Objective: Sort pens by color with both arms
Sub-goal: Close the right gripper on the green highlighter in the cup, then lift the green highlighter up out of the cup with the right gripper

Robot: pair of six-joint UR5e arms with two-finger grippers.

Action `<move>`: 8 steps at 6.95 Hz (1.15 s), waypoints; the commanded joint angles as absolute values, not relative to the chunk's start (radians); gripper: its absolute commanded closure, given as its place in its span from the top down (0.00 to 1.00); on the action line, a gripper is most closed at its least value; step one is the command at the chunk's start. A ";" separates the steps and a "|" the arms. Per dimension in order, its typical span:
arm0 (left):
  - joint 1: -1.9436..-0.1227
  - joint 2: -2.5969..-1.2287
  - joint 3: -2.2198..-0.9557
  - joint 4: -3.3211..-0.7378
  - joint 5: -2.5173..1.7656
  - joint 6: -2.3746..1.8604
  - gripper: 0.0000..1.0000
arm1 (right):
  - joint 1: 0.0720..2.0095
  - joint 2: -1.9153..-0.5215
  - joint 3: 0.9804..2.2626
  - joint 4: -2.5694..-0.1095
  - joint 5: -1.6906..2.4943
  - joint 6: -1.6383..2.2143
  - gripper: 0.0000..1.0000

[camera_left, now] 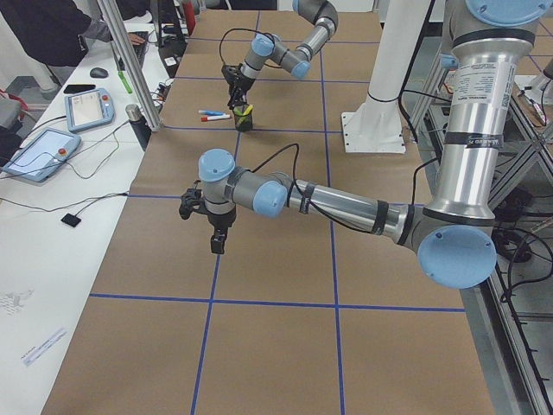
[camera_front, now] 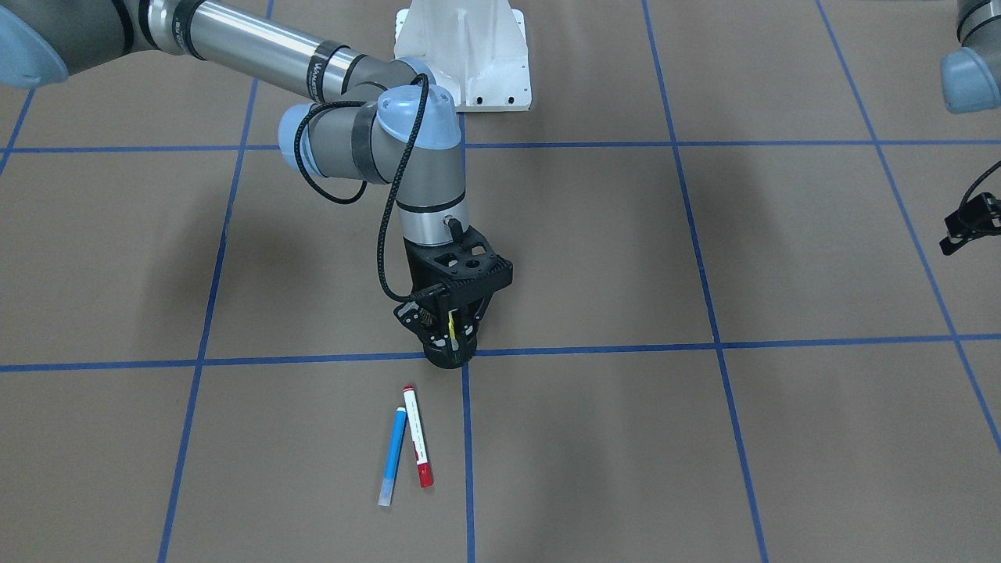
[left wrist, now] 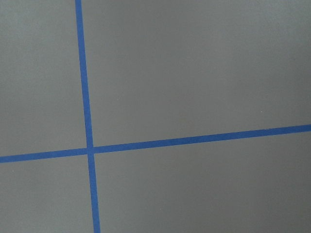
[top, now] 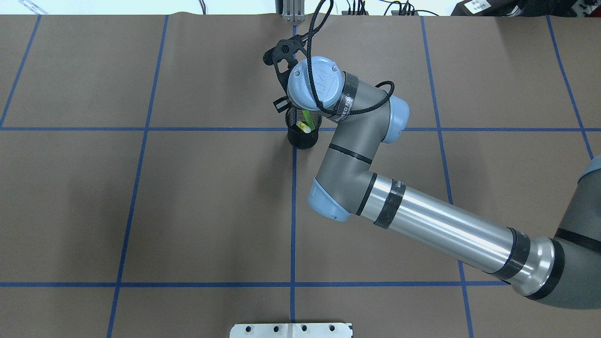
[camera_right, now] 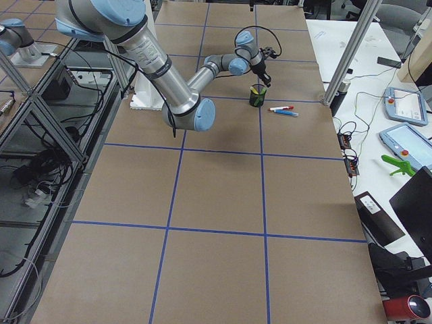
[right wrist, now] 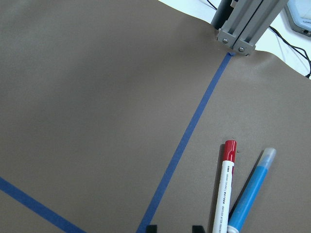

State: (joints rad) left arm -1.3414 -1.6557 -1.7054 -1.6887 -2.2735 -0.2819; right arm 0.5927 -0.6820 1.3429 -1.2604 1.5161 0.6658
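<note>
Overhead exterior: the right arm (top: 422,220) reaches across the tabletop (top: 141,211) to its far middle, wrist over the black mesh cup (top: 300,141).
Cup: the green pen (top: 307,115) and yellow pen (top: 303,126) both stand inside it, leaning.
R side: the right hand (camera_front: 452,340) points down at a slant above the cup, w/ the yellow pen's top rising btwn its fingers (front-facing view). In the right wrist view the fingertips (right wrist: 152,228) sit a little apart at the bottom edge, bare paper btwn them. The jaws are nearly closed around the yellow pen.
Loose pens: the blue pen (camera_front: 393,456) lies flat on the tabletop near the cup, on the operators' side. The white pen (camera_front: 417,435), red at both ends, lies just beside it, approx parallel. Touching or not, can't tell.
L side: the left arm (camera_left: 346,207) stretches out low, well apart from the cup and pens. The left hand (camera_left: 216,235) hangs above the tabletop, fingers down. Open or closed, can't tell.
Left wrist view: brown paper and two crossing blue tape lines (left wrist: 86,97).
</note>
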 commanded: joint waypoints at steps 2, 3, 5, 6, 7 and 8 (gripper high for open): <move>-1.344 -1.649 -1.718 -1.684 -2.273 -0.275 1.00 | 0.592 -0.680 1.356 -1.261 1.526 0.692 0.19; -1.344 -1.648 -1.720 -1.686 -2.273 -0.275 1.00 | 0.597 -0.675 1.377 -1.264 1.554 0.695 0.19; -1.342 -1.644 -1.718 -1.686 -2.273 -0.273 1.00 | 0.615 -0.657 1.419 -1.273 1.578 0.695 0.19; -1.344 -1.644 -1.718 -1.684 -2.273 -0.273 1.00 | 0.635 -0.650 1.422 -1.273 1.595 0.695 0.19; -1.342 -1.644 -1.717 -1.686 -2.273 -0.273 1.00 | 0.672 -0.649 1.452 -1.298 1.624 0.695 0.19; -1.344 -1.644 -1.718 -1.686 -2.273 -0.273 1.00 | 0.734 -0.647 1.497 -1.363 1.693 0.693 0.19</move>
State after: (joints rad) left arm -1.3429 -1.6445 -1.7175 -1.6855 -2.2734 -0.2731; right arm 0.6734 -0.6500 1.4529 -1.3061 1.6300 0.6946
